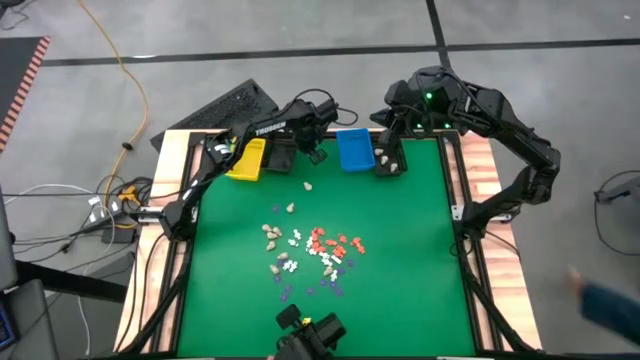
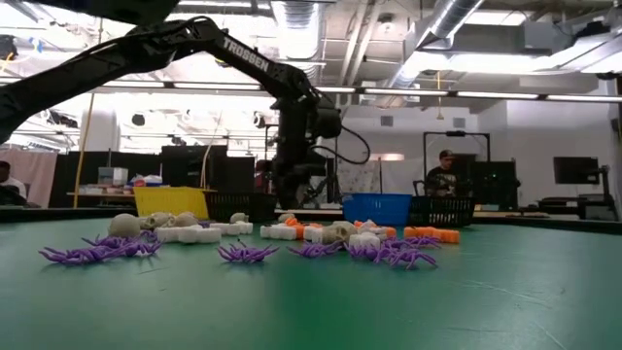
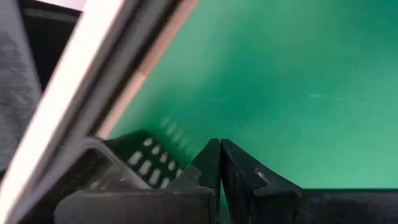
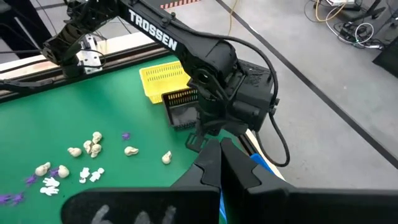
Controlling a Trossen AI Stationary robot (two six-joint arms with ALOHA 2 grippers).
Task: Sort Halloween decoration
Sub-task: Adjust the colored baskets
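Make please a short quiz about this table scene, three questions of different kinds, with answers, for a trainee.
1. True or false: the left gripper holds a purple piece.
2. Which bin stands between the yellow bin and the blue bin? A) black bin B) red bin C) white bin
3. Fill in: in the high view, the purple pieces lie on the ____ mat.

Key
1. False: its fingers are shut on nothing, by the black bin.
2. A
3. green
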